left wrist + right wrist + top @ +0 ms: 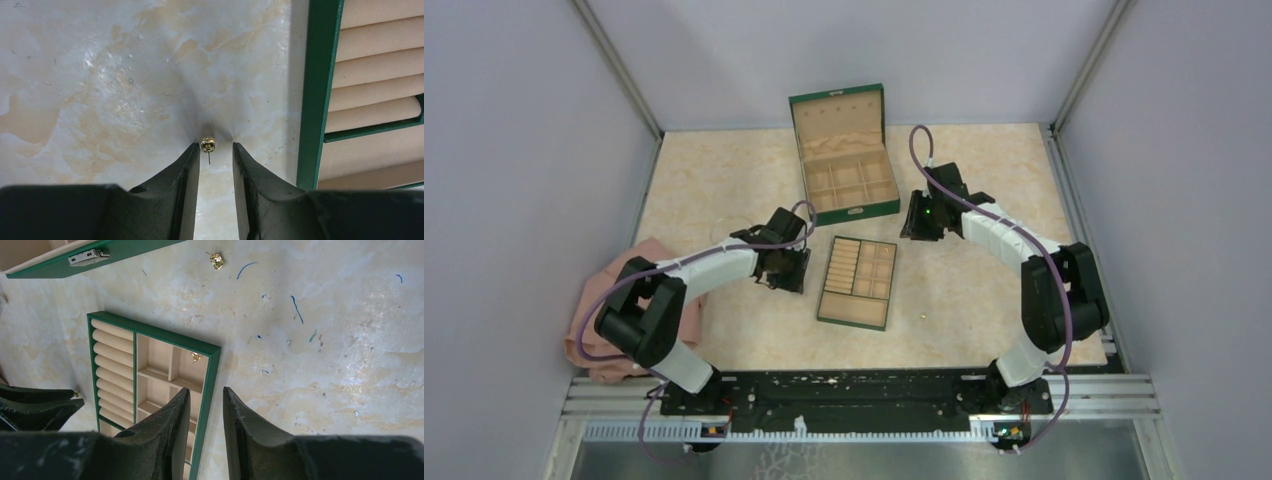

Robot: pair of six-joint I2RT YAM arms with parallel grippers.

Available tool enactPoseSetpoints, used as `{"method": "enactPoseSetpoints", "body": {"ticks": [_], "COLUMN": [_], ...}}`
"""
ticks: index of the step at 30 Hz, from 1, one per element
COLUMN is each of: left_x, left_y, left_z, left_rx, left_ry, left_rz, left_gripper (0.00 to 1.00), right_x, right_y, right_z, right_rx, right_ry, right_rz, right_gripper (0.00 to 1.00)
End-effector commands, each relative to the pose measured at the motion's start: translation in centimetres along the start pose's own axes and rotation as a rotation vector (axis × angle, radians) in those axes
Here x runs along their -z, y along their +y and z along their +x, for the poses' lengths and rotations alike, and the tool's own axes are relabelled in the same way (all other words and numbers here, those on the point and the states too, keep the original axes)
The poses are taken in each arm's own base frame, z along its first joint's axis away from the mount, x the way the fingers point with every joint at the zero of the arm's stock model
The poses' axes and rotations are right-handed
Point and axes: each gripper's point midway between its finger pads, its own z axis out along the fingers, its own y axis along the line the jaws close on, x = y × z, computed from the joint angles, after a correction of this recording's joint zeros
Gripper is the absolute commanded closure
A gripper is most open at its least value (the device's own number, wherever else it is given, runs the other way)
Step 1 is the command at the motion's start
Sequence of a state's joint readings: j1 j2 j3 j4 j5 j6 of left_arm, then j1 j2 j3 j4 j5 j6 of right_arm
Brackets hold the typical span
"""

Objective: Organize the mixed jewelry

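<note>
A tiny gold stud earring (208,145) lies on the marble table between the tips of my left gripper (214,146), close to the left finger; the jaws are open and do not pinch it. The flat green tray (828,298) lies just right of that gripper (786,272). My right gripper (206,390) is open and empty, hovering over the tray's right rim (212,371). One gold piece (195,356) sits in a tray compartment. Another gold piece (216,260) lies on the table near the green box (115,251). A gold speck (924,317) lies right of the tray.
The open green box (844,205) with beige compartments stands behind the tray. A pink cloth (604,345) is bunched at the left table edge. Grey walls close in both sides and the back. Blue thread scraps (296,307) lie on the table.
</note>
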State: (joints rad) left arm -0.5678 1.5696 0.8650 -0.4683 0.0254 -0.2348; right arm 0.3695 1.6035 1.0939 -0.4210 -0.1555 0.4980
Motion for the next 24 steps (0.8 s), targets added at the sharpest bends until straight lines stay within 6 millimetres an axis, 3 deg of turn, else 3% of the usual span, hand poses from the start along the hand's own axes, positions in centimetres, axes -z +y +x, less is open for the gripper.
{"method": "enactPoseSetpoints", "body": {"ticks": [1, 11, 24], "left_x": [-0.1, -1.1, -0.5], "left_y": [0.7, 1.5, 1.6], "left_z": [0.4, 0.4, 0.5], "left_rx": [0.022, 0.020, -0.002], "left_ry": [0.031, 0.053, 0.118], "left_rz": [-0.063, -0.122, -0.204], "left_gripper": [0.63, 0.65, 0.67], "right_x": [1.7, 1.7, 1.8], "right_y": [1.7, 1.3, 0.9], "right_z": [-2.0, -1.6, -1.3], "right_rx": [0.031, 0.039, 0.049], "right_ry": [-0.071, -0.066, -0.069], "right_rz": [-0.048, -0.037, -0.024], "right_gripper": [0.69, 0.69, 0.69]}}
